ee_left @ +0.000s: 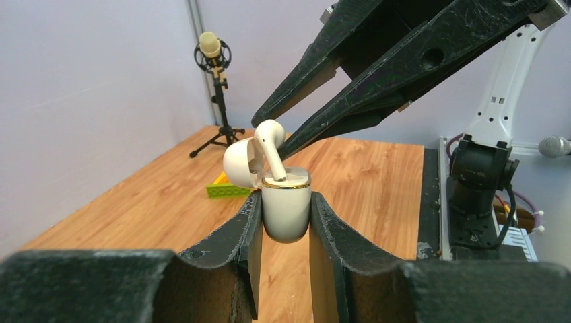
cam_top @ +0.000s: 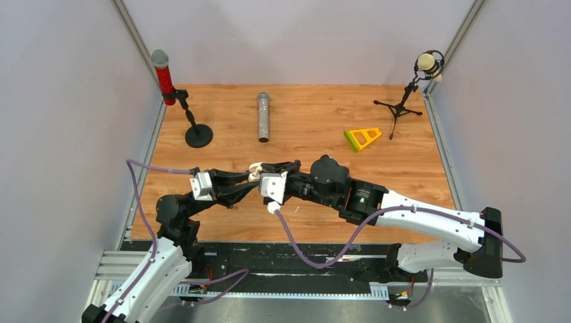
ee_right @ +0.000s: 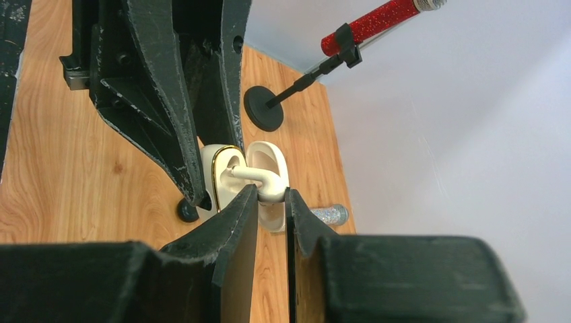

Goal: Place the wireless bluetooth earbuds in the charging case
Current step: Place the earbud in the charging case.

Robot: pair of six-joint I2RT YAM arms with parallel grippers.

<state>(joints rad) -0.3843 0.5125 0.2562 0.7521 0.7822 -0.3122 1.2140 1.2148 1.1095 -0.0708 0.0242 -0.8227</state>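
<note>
My left gripper (ee_left: 286, 202) is shut on the white charging case (ee_left: 286, 214), which has a gold rim and stands upright above the table with its lid (ee_left: 237, 165) hinged open. My right gripper (ee_right: 271, 195) is shut on a white stemmed earbud (ee_right: 259, 178). The earbud's stem tip sits in the case's opening and its head (ee_left: 269, 136) sticks up. The right gripper's fingers (ee_left: 377, 74) reach in from the side. In the top view both grippers meet at the table's middle (cam_top: 258, 171). Other earbuds are out of view.
A red microphone on a round-based stand (cam_top: 198, 136) is at the back left. A silver microphone (cam_top: 263, 118) lies at the back centre. A green and yellow brick piece (cam_top: 362, 138) and a tripod microphone (cam_top: 402, 101) are at the back right.
</note>
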